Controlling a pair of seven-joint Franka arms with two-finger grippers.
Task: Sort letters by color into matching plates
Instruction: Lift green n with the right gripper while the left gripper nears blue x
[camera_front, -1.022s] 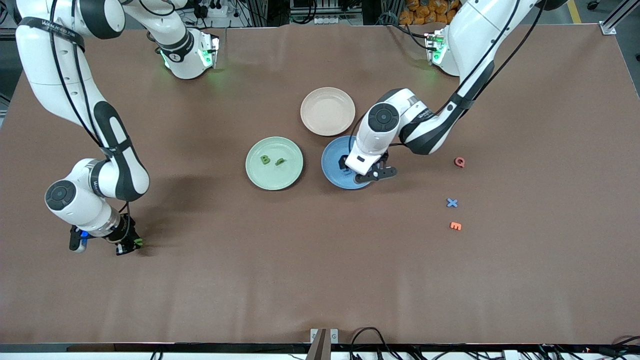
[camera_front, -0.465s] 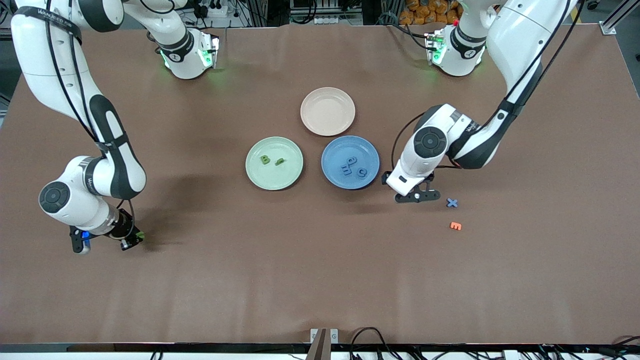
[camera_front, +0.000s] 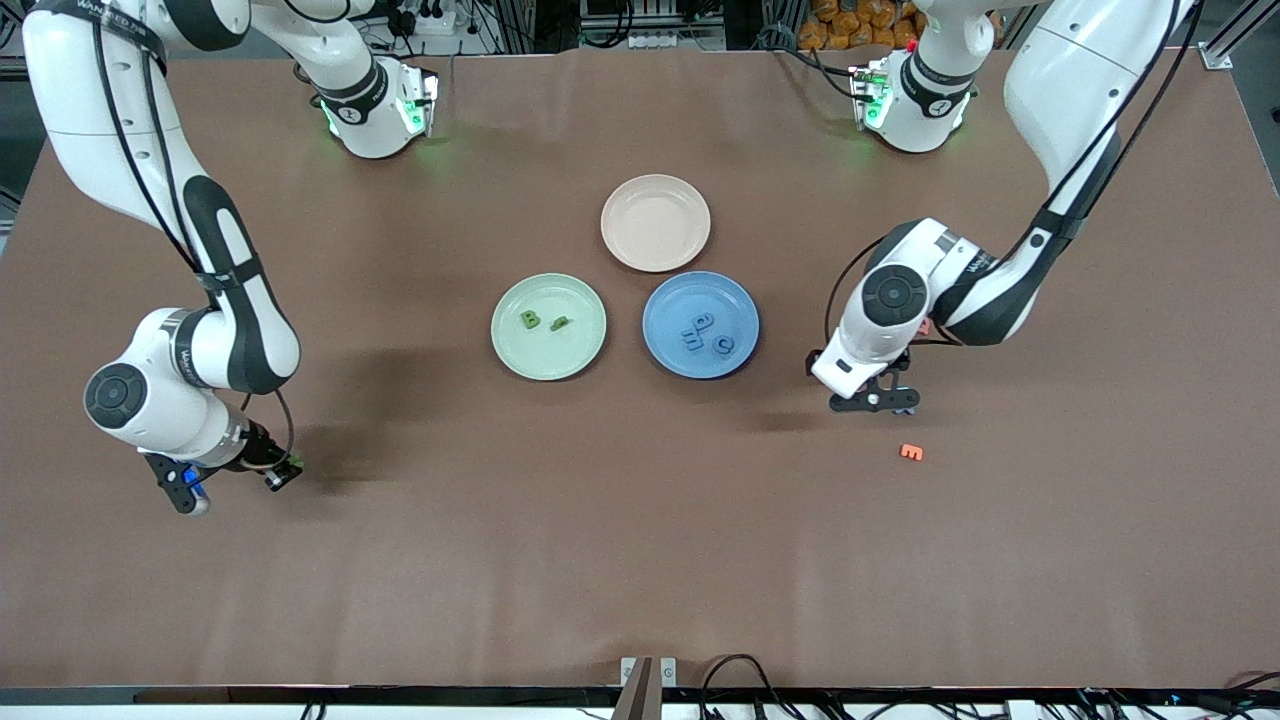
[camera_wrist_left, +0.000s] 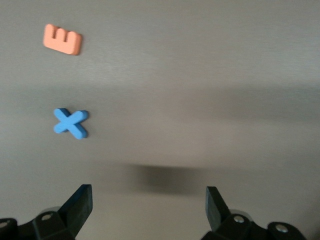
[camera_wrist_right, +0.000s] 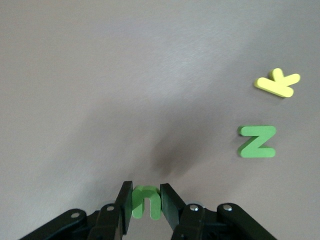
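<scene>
While the right gripper (camera_wrist_right: 146, 200) is clenched on a green U-shaped letter (camera_wrist_right: 146, 202), its two legs pointing back toward the wrist, it hangs over bare table at the right arm's end. Left gripper (camera_wrist_left: 149, 205), fingers spread and empty, hovers just beside the blue X (camera_wrist_left: 71, 123), which lies flat near an orange E (camera_wrist_left: 62, 39). Green plate (camera_front: 580, 345) holds B (camera_front: 530, 320) and another green letter; blue plate (camera_front: 665, 350) holds three blue letters.
</scene>
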